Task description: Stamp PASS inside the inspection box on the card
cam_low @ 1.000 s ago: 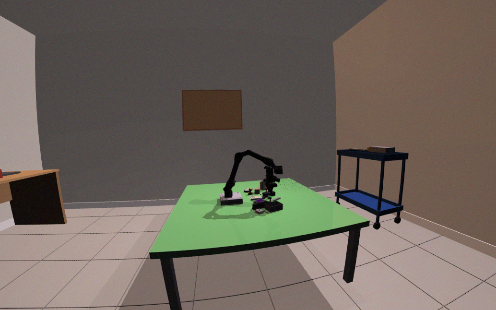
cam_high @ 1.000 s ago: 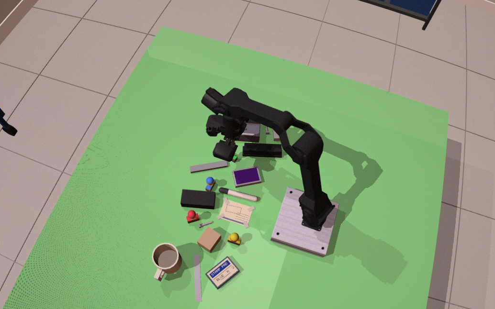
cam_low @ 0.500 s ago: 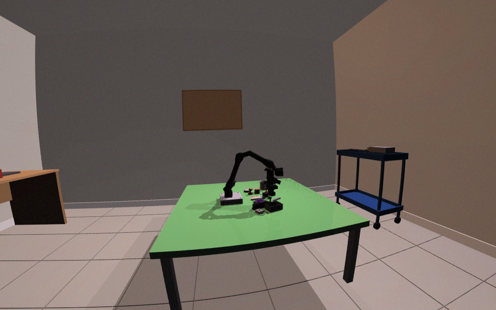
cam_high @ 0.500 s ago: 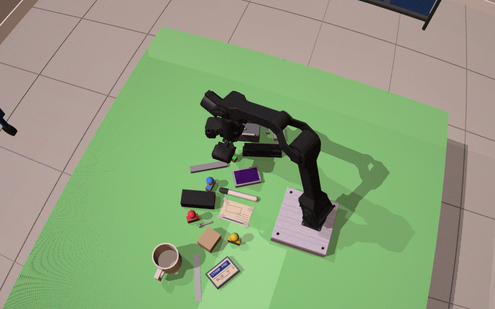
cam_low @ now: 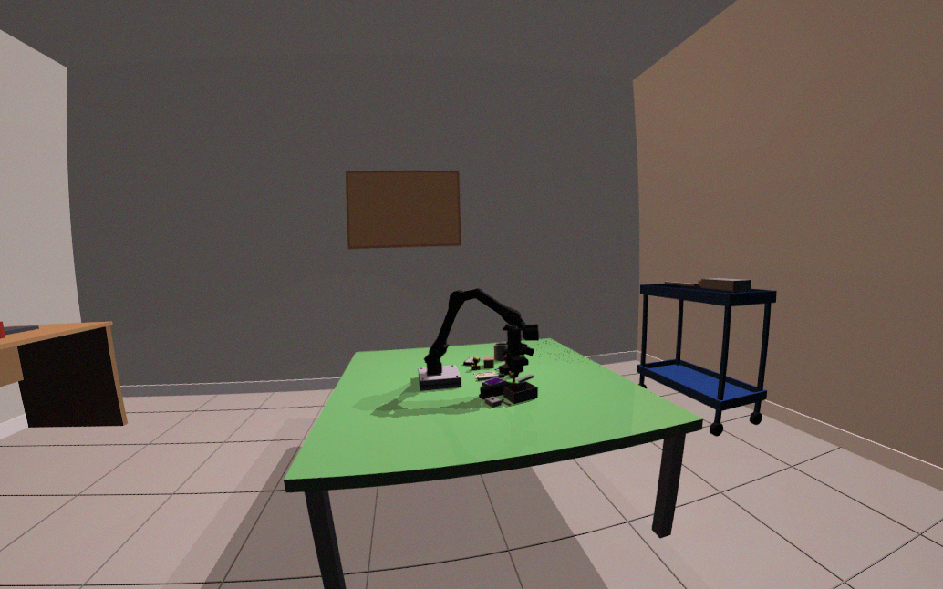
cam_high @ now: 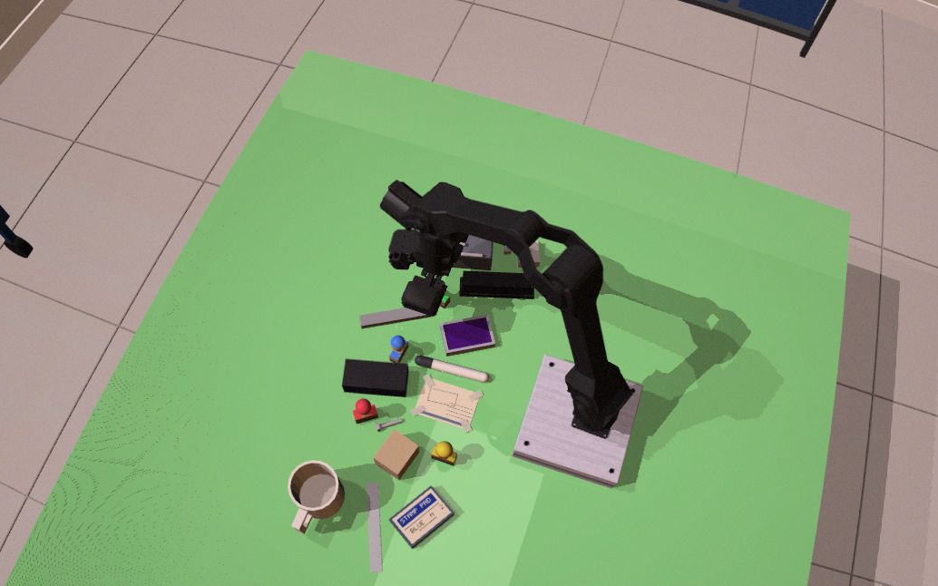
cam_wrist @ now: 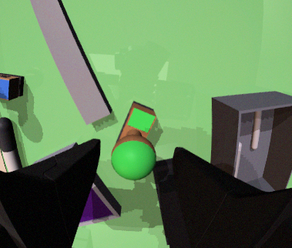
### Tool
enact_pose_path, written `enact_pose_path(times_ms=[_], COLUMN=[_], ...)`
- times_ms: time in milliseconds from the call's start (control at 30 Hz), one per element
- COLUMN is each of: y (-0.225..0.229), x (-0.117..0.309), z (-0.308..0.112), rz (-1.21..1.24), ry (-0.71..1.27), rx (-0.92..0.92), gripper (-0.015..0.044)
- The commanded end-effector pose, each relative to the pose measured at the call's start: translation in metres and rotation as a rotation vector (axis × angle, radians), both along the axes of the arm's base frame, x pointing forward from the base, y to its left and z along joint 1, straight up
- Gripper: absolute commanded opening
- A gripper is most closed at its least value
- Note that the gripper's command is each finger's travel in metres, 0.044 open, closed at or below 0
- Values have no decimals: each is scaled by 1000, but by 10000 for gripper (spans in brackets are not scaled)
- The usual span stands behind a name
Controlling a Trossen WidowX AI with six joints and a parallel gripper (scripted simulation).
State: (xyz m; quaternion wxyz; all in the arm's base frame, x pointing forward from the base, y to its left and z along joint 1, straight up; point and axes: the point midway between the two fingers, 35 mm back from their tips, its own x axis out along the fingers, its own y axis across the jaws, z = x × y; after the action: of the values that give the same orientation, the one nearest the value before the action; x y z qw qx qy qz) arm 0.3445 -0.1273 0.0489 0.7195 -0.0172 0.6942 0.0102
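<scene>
My gripper [cam_wrist: 137,150] is partly open and empty, pointing down above the green-knobbed stamp [cam_high: 444,300] [cam_wrist: 133,159]. The knob shows between the fingertips in the wrist view, and the stamp stands on the bench. A blue-knobbed stamp [cam_high: 397,343], a red-knobbed stamp [cam_high: 363,407] and a yellow-knobbed stamp [cam_high: 444,449] also stand there. I cannot read which says PASS. The purple ink pad [cam_high: 468,334] [cam_wrist: 92,208] lies open near the gripper. The card [cam_high: 434,407] is taped down, with an outlined box [cam_high: 428,391] and no print that I can make out.
A grey bar [cam_high: 392,317] [cam_wrist: 67,65], a black holder [cam_high: 496,285] and an open bin [cam_high: 477,255] [cam_wrist: 227,131] surround the green stamp. A marker [cam_high: 457,370] lies between pad and card. A black block [cam_high: 376,377], wooden block [cam_high: 395,453], mug [cam_high: 316,488] and STAMP PAD case [cam_high: 421,516] stand farther off.
</scene>
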Motion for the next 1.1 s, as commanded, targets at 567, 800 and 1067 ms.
enact_pose_path(times_ms=[567,800,1067], y=[1,1,1], x=[-3,-2,-2], z=[-31,-28,-28], rz=[6,1,1], ry=[10,5,5], rx=[1,2,2], gripper=[210,99,45])
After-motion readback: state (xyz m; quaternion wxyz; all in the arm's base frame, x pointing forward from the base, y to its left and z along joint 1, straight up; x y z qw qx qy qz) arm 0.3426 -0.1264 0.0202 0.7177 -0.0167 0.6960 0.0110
